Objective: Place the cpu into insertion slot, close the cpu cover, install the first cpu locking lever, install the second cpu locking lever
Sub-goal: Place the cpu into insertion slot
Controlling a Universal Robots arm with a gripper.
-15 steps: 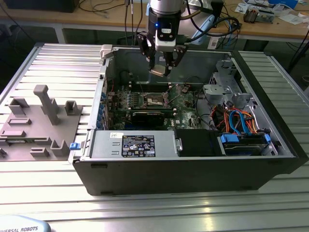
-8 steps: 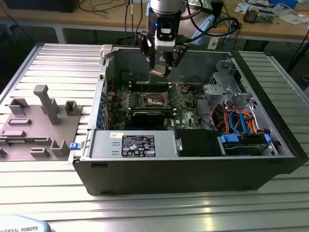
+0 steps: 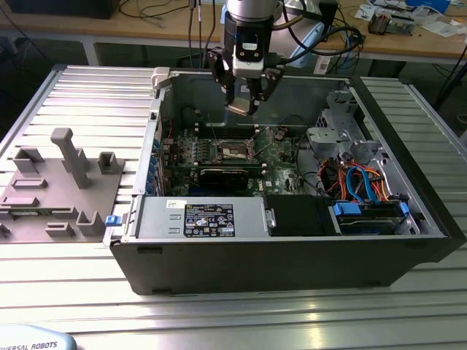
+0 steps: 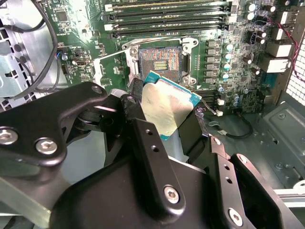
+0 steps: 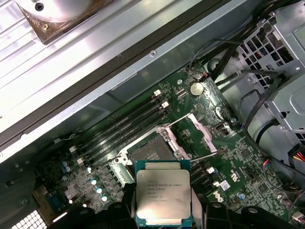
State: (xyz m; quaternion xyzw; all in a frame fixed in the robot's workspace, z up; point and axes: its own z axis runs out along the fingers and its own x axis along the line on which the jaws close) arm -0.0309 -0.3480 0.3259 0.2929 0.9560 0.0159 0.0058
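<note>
End effector (image 3: pixel 242 106): clamped on the cpu, its black fingers (image 4: pixel 193 130) pressing two opposite edges of the chip. In the exterior view it hangs above the insertion slot, clear of the board.
Cpu (image 3: pixel 239 109) (image 4: pixel 167 107) (image 5: pixel 163 195): carried in the air over the insertion slot and apart from it. In the first wrist view its grey metal top with a green border faces the camera.
Insertion slot (image 3: pixel 235 151) (image 4: pixel 158 61) (image 5: pixel 150 151): uncovered and unfilled, a dark contact field inside a silvery rim.
Cpu cover (image 5: pixel 199 132): swung up off the insertion slot and standing at one edge of it, a thin silvery frame.
Locking levers (image 5: pixel 177 120): two thin metal rods, both lifted free beside the insertion slot.
Motherboard (image 3: pixel 281 164): green board that the insertion slot is set into.
Memory slots (image 4: pixel 167 14) (image 5: pixel 128 126): long, narrow and black, running in parallel just beside one edge of the insertion slot.
Computer case (image 3: pixel 292 259): grey tower lying on its side with the panel off, walled around the insertion slot.
Power supply (image 3: pixel 197 219): labelled metal box inside the case, nearer the exterior camera than the insertion slot.
Blue cables (image 3: pixel 361 182): bundled to the exterior view's right of the insertion slot, inside the case.
Grey fixture (image 3: pixel 58 182): outside the case, well apart from the insertion slot on the exterior view's left.
Worktop (image 3: pixel 73 292): ribbed metal surface carrying the case and the fixture.
</note>
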